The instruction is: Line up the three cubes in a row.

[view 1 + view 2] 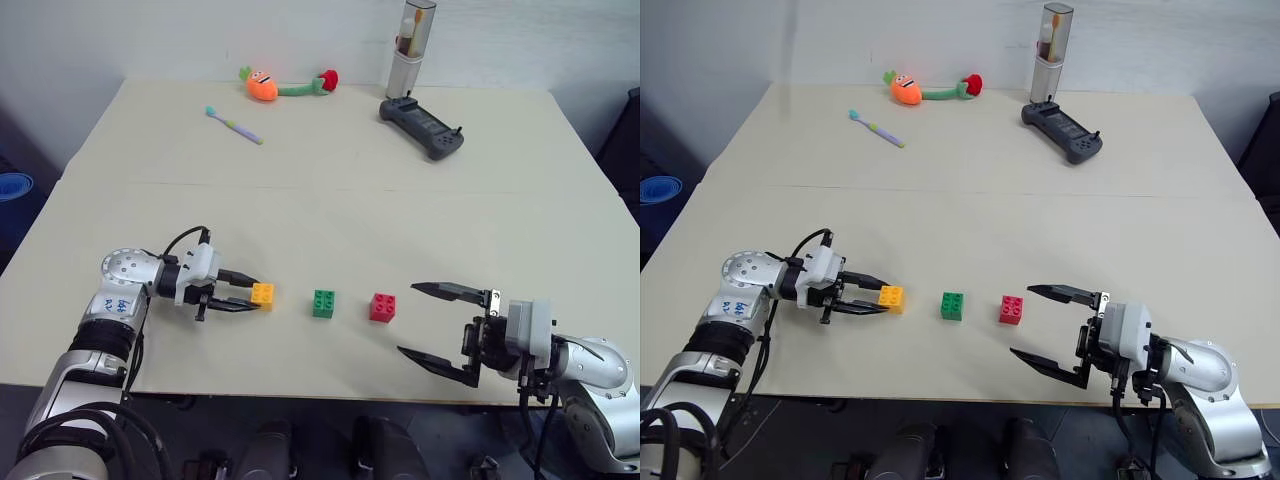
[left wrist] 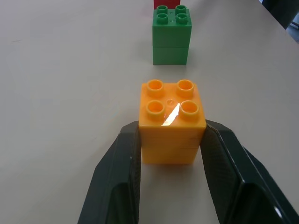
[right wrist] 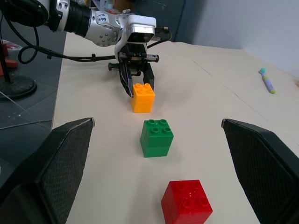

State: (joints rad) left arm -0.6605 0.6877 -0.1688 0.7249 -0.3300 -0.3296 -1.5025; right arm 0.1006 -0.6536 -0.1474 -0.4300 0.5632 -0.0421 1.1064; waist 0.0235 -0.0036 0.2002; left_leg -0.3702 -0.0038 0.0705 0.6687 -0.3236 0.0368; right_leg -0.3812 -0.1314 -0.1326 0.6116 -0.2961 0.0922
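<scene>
Gripping: my left claw (image 1: 243, 297) is clenched on the yellow-orange studded plastic brick (image 1: 263, 294), one black finger on each of its side faces, the brick standing on the pale bench (image 1: 330, 190).
Right claw: my right claw (image 1: 432, 333) hangs released, jaws spread wide and holding nothing, near the front edge and just right of the red brick.
Yellow-orange brick: leftmost of the three, studs up, near the front of the bench.
Green brick: the green studded plastic brick (image 1: 324, 303) sits to the right of the yellow-orange one, apart from it, studs up.
Red brick: the red studded plastic brick (image 1: 383, 307) sits right of the green one, also apart, studs up.
Row so far: the three already run left to right in a rough line with gaps of similar width; from my left wrist the green and red stand nearly straight behind the yellow-orange one.
Left to do: I judge little remains, perhaps a small nudge of the yellow-orange brick, which looks a touch farther back than the other two, then letting go.
Axis: each brick is close to cubic, so none has a clear long axis; the row itself runs left to right along the front edge.
Faces: the yellow-orange brick looks squared to my fingers; the red one seems turned slightly.
</scene>
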